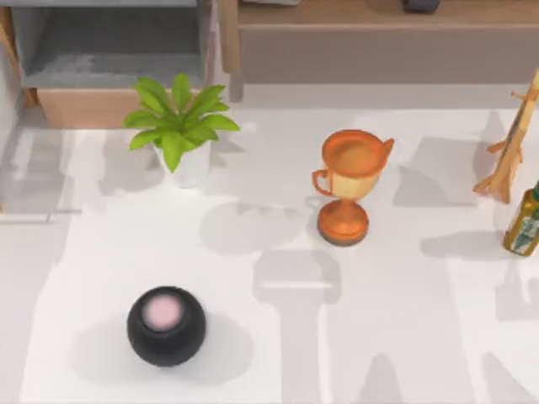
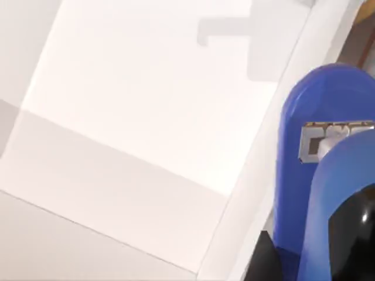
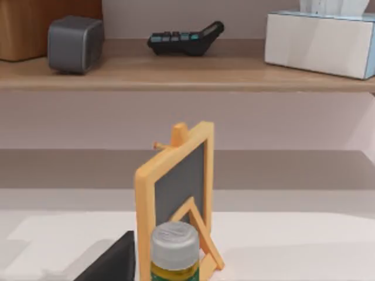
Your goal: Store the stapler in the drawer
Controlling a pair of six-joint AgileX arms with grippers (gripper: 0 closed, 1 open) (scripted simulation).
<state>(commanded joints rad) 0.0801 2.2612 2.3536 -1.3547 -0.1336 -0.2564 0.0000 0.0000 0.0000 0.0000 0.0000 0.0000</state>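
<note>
The stapler (image 2: 328, 175), blue with a black strip, looms close in the left wrist view, apparently carried, though the left jaws' state cannot be told. The drawer (image 1: 109, 50) sits open at eleven o'clock on the table; the plant (image 1: 178, 122), black sphere (image 1: 166, 325) and trophy (image 1: 349, 185) follow rightward. Right jaws: cannot tell.

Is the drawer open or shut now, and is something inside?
Open: in the top view the drawer is pulled out, its tan front panel toward the table and its grey inside exposed. The visible part holds nothing.
</note>
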